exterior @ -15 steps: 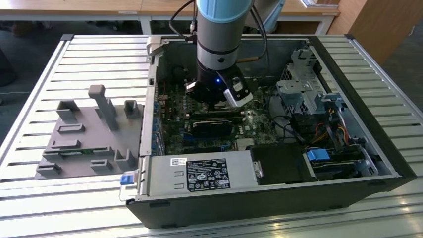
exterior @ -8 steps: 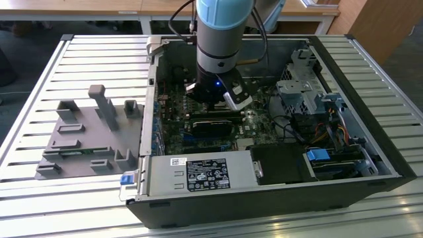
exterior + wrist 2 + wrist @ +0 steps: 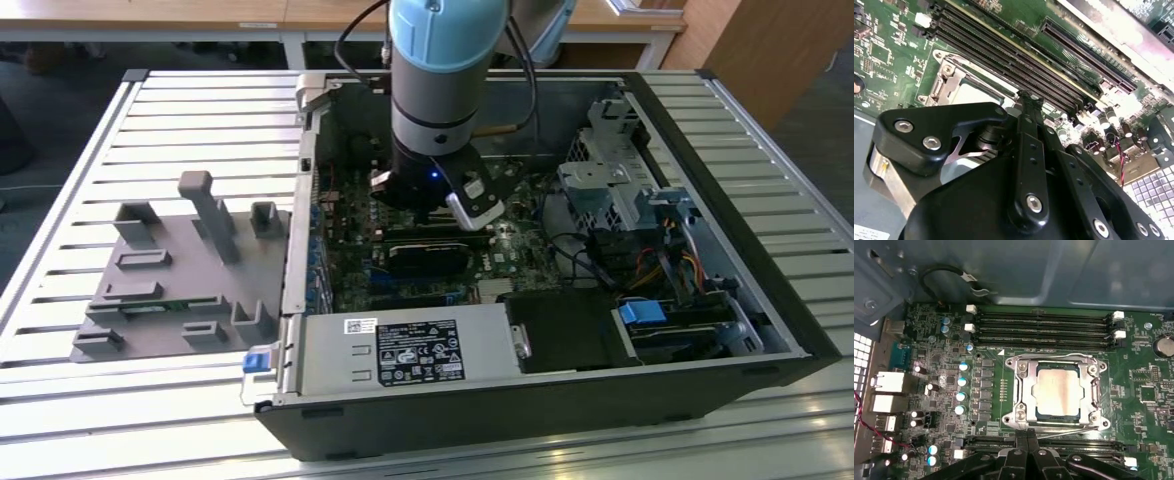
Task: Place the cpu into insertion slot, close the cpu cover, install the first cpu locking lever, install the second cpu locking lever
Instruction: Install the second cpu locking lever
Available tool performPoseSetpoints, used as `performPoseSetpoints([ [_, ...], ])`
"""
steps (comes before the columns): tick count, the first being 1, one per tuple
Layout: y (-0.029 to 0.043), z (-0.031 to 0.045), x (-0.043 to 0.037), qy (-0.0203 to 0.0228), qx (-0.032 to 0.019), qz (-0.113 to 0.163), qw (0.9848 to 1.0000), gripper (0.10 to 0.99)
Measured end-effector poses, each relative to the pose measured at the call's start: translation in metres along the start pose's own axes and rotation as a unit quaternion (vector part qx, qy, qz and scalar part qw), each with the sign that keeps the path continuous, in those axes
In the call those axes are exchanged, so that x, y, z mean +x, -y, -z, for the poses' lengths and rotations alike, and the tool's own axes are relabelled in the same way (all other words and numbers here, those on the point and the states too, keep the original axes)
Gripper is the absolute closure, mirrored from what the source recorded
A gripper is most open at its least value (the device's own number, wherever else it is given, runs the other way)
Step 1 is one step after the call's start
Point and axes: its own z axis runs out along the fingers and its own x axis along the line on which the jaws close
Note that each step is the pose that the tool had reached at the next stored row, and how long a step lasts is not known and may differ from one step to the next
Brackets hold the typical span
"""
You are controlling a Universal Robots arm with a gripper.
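In the exterior view, the arm reaches down into the open computer case (image 3: 787,330), its gripper (image 3: 430,215) low over the green motherboard (image 3: 527,265). In the first wrist view, the cpu (image 3: 1058,390) sits in the insertion slot (image 3: 1040,411) with the cpu cover (image 3: 1023,390) down around it; the fingertips (image 3: 1026,437) meet, holding nothing, just beside the cover's edge. In the second wrist view, the black fingers (image 3: 1030,130) hide most of the socket, seemingly touching its frame.
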Motion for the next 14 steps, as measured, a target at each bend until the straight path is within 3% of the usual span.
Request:
performPoseSetpoints([
  [8, 0.0023, -0.0100, 0.0024, 0.0001, -0.0058, 0.000, 1.0000, 0.969],
  [14, 0.0030, -0.0125, 0.0037, 0.0001, -0.0072, 0.000, 1.0000, 0.969],
])
